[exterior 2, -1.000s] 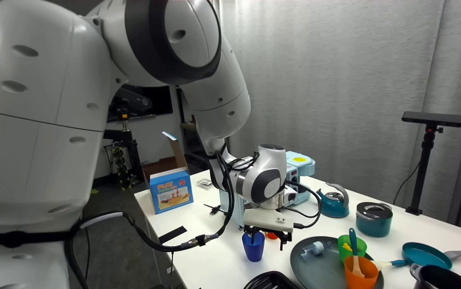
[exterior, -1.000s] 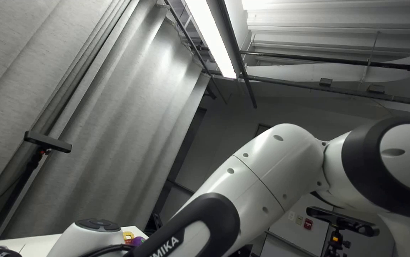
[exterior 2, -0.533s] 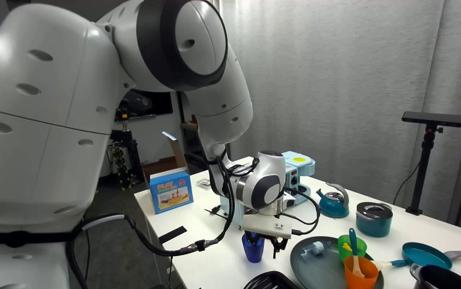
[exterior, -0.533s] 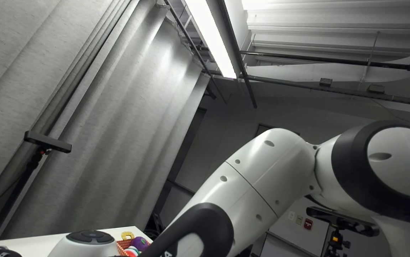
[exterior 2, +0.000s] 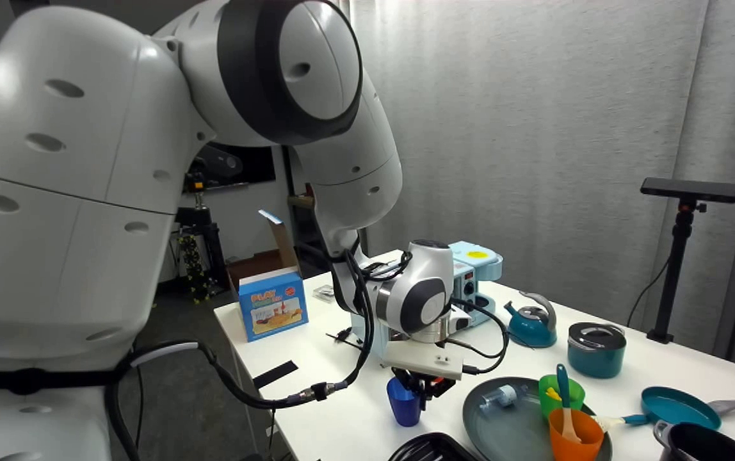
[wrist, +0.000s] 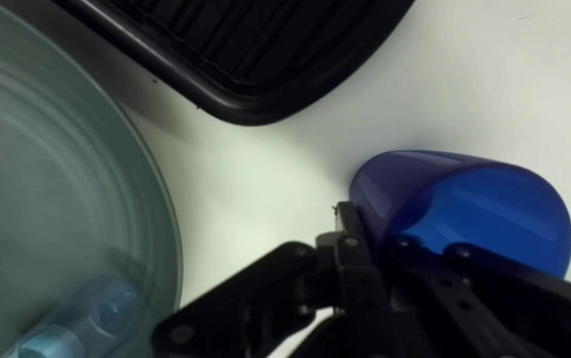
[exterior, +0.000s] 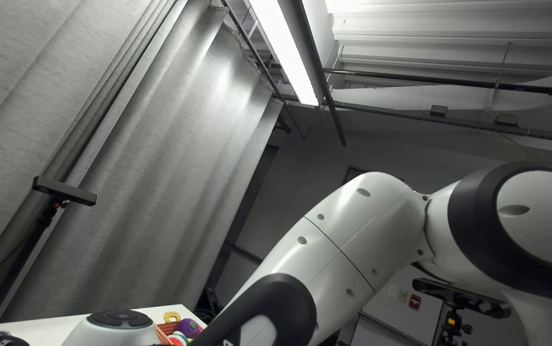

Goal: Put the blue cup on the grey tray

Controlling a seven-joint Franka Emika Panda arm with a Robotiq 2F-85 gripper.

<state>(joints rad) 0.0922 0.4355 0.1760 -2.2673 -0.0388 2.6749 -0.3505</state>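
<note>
Leftmost in an exterior view is the thing I must move, a glossy, tapered deep-blue cup [exterior 2: 401, 404]. It is mouth-up, leaning a little, right at my claw [wrist: 375, 229] and not on the tray meant for it; whether its base bears on the smooth white table [wrist: 255, 184] I cannot tell. My claw looks pinched on one wall of it, one half outside, the other reaching into the mouth. That off-centre hold worries me most: with the weight hanging to one side, the cup could pivot as I lift, and the slick wall could slip free.

Slightly right of my claw, in the foreground, lies a black ribbed tray [wrist: 250, 110]. If I travel low and too near it, the cup's base could catch its raised edge.

Farther right of my claw, near but apart, is the round grey tray [exterior 2: 505, 426], which I take as the goal. Its rim could snag a cup carried low. On its side nearest me lies a small clear plastic bottle [wrist: 99, 313]; setting down onto that would tip the cup. Past it stands a bright green cup [exterior 2: 576, 394], and beside it an orange cup [exterior 2: 588, 440] holding a teal-handled utensil [exterior 2: 565, 398]; too wide a sweep could topple either.
</note>
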